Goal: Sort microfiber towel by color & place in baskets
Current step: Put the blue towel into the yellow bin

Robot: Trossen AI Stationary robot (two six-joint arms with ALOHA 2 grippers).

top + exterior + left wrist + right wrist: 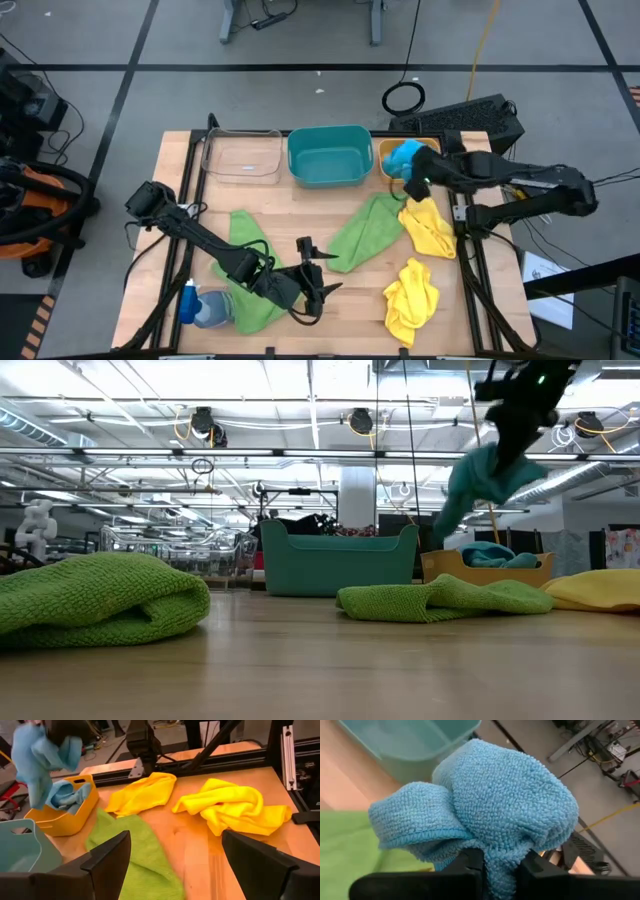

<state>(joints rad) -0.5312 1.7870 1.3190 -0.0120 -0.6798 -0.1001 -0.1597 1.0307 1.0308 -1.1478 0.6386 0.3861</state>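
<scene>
grey tiled floor (300,55) with dark seams; cables (405,97) trail; pipes (200,455) overhead.

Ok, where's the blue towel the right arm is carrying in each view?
High: blue towel over the orange bin.
Low: hanging upper right, above that bin.
Left wrist: upper left, over the bin.
Right wrist: centre, in the right pincer.

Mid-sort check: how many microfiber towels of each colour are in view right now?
Green microfiber towels: 2
Yellow microfiber towels: 2
Blue microfiber towels: 2, one in the right claw, one in the orange plastic basket
Total: 6
</scene>
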